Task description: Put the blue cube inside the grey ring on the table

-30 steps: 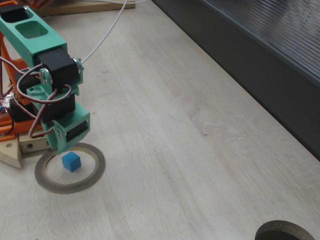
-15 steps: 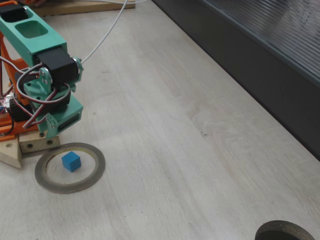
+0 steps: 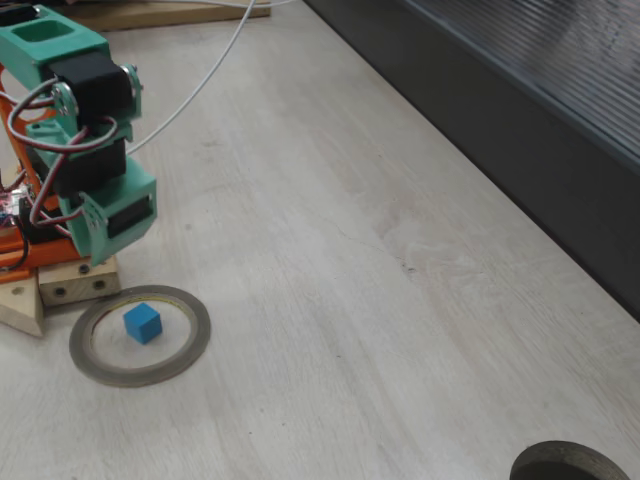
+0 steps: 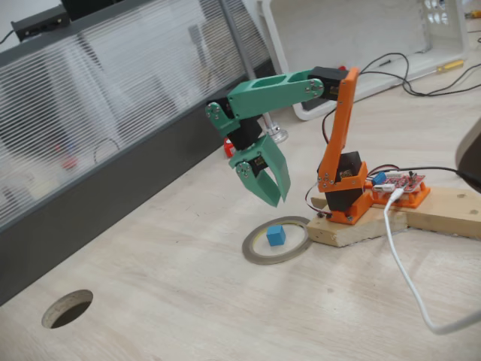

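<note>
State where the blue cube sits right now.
In both fixed views the blue cube lies on the table inside the grey ring, just in front of the arm's wooden base block.

— What's around the edges?
— A dark grey ribbed panel (image 3: 520,110), a white cable (image 4: 409,278) trailing over the wooden base block (image 4: 421,214).
— And lower down?
— A round hole (image 4: 68,308) – dark inside.

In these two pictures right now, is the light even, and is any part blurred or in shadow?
In a fixed view the table is lit softly and evenly; the blue cube is sharp inside the grey ring. In the other fixed view the ribbed panel is bright and hazy, and the gripper casts hardly any shadow.
</note>
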Tool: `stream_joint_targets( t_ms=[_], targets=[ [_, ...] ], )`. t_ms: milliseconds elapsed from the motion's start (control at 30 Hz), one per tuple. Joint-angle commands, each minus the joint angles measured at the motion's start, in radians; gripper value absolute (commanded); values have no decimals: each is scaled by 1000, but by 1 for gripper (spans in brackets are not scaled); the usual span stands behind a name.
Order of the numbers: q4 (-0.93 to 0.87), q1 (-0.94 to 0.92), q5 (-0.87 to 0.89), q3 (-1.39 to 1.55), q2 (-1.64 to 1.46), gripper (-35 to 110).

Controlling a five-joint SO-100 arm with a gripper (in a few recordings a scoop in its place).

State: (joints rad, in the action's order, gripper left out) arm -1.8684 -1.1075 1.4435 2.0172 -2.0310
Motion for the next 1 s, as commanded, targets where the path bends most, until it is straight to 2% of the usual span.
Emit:
stream_joint_targets(
  t_ms=[0, 200, 967],
  targets=[
    [-28, -5, 14, 43, -49, 11],
    [-28, -5, 14, 153, -51, 11],
    [-26, -6, 11, 153, -34, 12]
  ],
)
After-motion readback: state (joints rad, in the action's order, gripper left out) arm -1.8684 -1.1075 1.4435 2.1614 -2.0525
